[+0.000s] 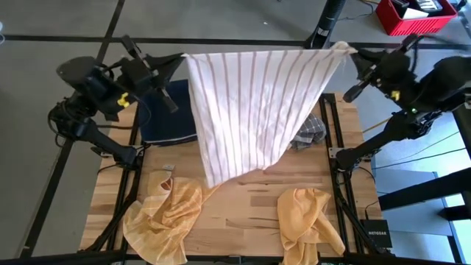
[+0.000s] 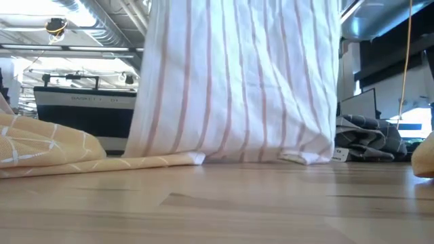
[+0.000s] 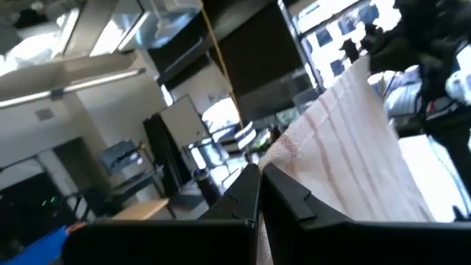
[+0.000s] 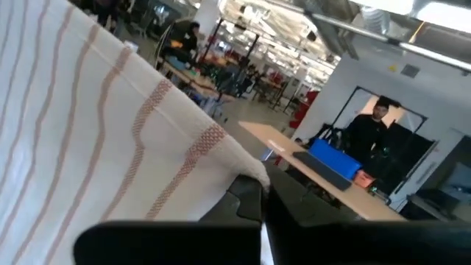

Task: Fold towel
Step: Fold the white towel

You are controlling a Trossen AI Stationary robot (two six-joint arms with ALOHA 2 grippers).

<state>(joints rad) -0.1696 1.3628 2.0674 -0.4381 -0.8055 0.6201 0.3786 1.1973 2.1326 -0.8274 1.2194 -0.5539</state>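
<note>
Towel up by two corners, no fold yet

Striped towel [image 1: 254, 103] hangs stretched between your grippers above the table's far half; its lower edge just touches the wood in the low view. Your left gripper [image 1: 180, 57] has its fingers pressed together on one top corner; your right gripper [image 1: 352, 51] pinches the other. You have the spread done; every fold is left. Red crate [image 1: 416, 15] sits off-table; what it holds, you cannot tell.

yellow cloths [image 1: 163, 213] [image 1: 307, 217] front | navy basket [image 1: 168, 114] back-left | grey checked cloth [image 1: 309, 132] right | red crate [image 1: 416, 15] on floor
</note>
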